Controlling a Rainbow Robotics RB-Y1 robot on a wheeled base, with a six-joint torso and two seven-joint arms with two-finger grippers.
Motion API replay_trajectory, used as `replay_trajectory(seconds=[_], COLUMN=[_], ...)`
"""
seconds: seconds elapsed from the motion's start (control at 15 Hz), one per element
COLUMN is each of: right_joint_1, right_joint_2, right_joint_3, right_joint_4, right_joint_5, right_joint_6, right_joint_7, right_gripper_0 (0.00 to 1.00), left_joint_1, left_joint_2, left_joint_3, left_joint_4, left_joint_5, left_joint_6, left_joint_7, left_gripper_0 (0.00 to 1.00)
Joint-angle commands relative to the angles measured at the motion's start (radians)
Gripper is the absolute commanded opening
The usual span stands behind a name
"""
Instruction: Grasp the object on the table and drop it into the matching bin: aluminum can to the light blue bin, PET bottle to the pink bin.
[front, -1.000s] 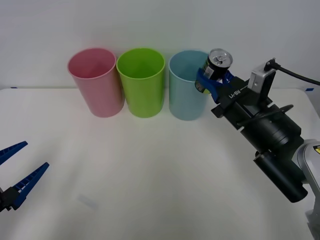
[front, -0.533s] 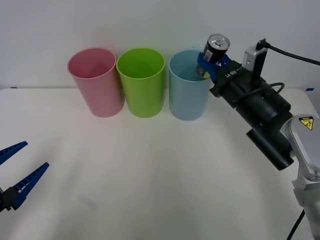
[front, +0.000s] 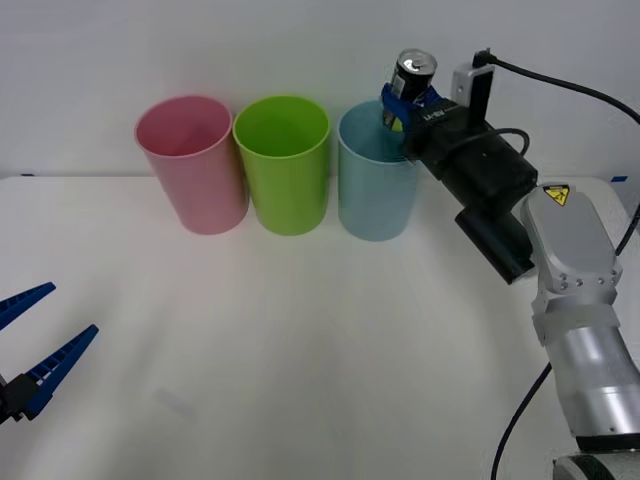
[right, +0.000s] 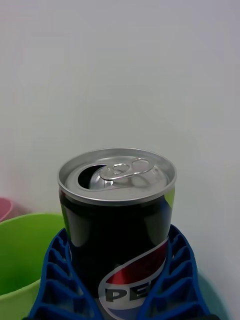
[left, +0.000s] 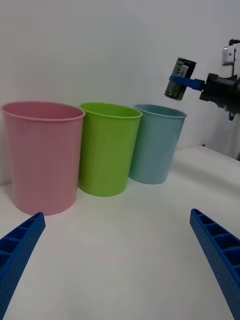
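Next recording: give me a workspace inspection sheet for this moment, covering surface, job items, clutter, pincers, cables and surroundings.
Surface: wide white tabletop, bare in front of the bins.
Job's things: small dark aluminum drink can with a silver top, opened, held upright above the far right rim of the tall pale blue plastic bin; tall pink plastic bin at the row's left end.
Clutter: tall lime green plastic bin between the other two.
Pincers: right pincer clamped on the can; left pincer open, raised well above the table's near left.
Cables: black cable running from the right wrist.
Surroundings: plain white wall.
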Motion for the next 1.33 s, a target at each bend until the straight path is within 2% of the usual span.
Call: replay_trajectory(seconds=[0.07,0.2,0.8,0.87,0.93,1.0,1.07,1.33], right_joint_1=[-0.064,-0.094,-0.098,-0.096,-0.098,-0.098,-0.096,-0.096], right_joint_2=[0.019,0.020,0.022,0.022,0.022,0.022,0.020,0.020], right_joint_3=[-0.013,-0.017,-0.009,-0.009,-0.010,-0.010,-0.012,-0.026], right_joint_4=[0.088,0.130,0.133,0.131,0.131,0.131,0.131,0.128], right_joint_5=[0.025,0.026,0.031,0.029,0.031,0.031,0.031,0.029], right_joint_6=[0.000,0.001,0.003,0.003,0.005,0.003,0.001,-0.025], right_joint_7=[0.008,0.014,0.017,0.018,0.020,0.022,0.028,0.035], right_gripper_0=[0.00,0.00,0.00,0.06,0.52,0.94,1.00,1.00], left_joint_1=[0.000,0.000,0.000,0.000,0.000,0.000,0.000,0.000], left_joint_2=[0.000,0.000,0.000,0.000,0.000,0.000,0.000,0.000], left_joint_3=[0.000,0.000,0.000,0.000,0.000,0.000,0.000,0.000], left_joint_4=[0.000,0.000,0.000,0.000,0.000,0.000,0.000,0.000], left_joint_5=[0.000,0.000,0.000,0.000,0.000,0.000,0.000,0.000], left_joint_6=[0.000,0.000,0.000,0.000,0.000,0.000,0.000,0.000], left_joint_7=[0.000,0.000,0.000,0.000,0.000,0.000,0.000,0.000], left_gripper_0=[1.00,1.00,1.00,1.00,1.00,1.00,1.00,1.00])
